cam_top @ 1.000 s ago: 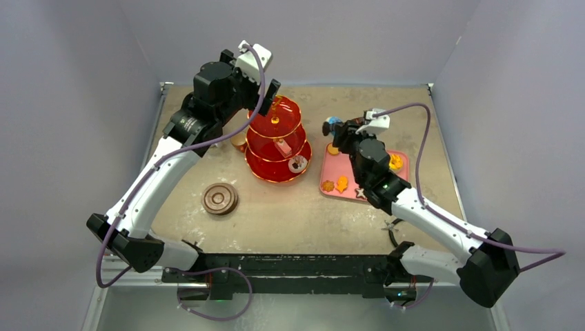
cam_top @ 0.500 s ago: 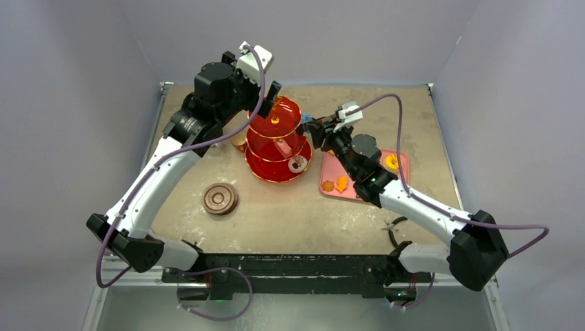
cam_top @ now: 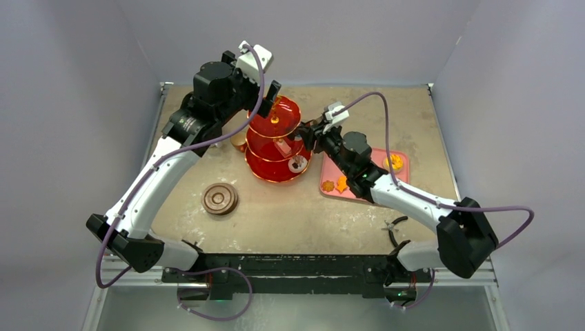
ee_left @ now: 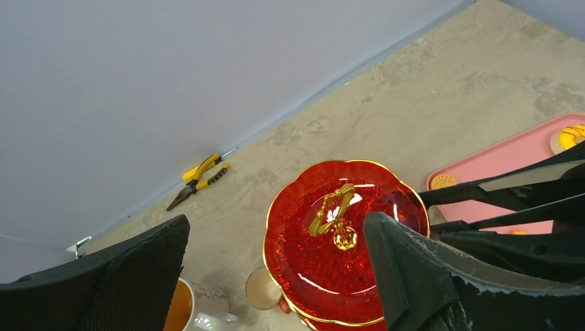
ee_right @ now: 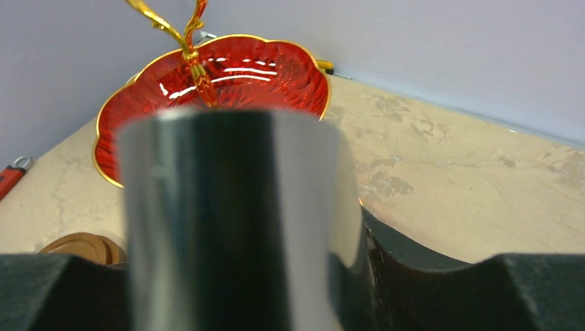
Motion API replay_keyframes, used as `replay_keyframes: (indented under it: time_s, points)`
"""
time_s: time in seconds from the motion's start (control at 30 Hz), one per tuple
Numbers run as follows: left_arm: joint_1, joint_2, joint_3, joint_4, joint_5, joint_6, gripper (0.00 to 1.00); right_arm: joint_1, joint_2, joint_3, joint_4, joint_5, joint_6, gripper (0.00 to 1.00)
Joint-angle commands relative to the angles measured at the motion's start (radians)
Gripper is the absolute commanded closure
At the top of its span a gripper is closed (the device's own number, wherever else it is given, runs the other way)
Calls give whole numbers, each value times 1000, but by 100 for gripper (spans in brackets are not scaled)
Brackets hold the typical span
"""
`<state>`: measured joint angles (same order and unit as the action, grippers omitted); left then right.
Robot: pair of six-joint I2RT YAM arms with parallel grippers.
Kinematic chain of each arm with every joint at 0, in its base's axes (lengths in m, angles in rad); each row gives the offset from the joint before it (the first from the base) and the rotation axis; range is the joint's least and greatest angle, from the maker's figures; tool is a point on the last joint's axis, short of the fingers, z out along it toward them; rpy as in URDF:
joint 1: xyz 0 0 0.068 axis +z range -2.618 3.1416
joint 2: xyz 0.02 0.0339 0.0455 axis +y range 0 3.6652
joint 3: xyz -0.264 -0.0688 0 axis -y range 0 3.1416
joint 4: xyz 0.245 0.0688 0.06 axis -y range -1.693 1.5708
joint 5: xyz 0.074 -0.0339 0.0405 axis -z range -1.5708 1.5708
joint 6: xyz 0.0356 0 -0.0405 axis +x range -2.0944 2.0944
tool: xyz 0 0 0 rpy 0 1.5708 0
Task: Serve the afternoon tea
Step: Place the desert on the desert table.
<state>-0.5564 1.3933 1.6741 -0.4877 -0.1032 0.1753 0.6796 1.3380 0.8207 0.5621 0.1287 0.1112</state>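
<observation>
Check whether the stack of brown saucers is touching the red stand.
Apart. The top external view shows a stretch of bare table between the brown saucers and the red stand.

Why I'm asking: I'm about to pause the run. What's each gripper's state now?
Left gripper: open, empty, above the stand.
Right gripper: half open, a silver cylinder between its fingers.

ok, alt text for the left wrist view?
The left gripper hangs open above the top tier of the red stand, gold handle centred. From the right, the right gripper's black fingers reach in across a pink tray; a mug of amber tea sits bottom left, yellow pliers by the wall.
</observation>
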Motion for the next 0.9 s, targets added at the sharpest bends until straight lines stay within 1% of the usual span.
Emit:
replay_keyframes:
  time_s: [0.0,0.3,0.4,0.47,0.63,0.87]
  points:
    - [8,-12,42,17,14,-11,3,1,0,32,81,-28,-5,49]
    - [7,-8,43,24,23,-10,5,0,-40,-20,114,-10,-2,33]
    - [7,-8,48,23,26,-13,5,1,-45,-28,122,-13,-2,29]
    - [7,-8,51,22,26,-12,5,1,-43,-31,123,-14,0,29]
    - [7,-8,54,18,28,-8,5,1,-74,-45,104,-7,33,33]
    - [8,-7,52,19,30,-6,5,-15,-192,-88,12,104,41,38]
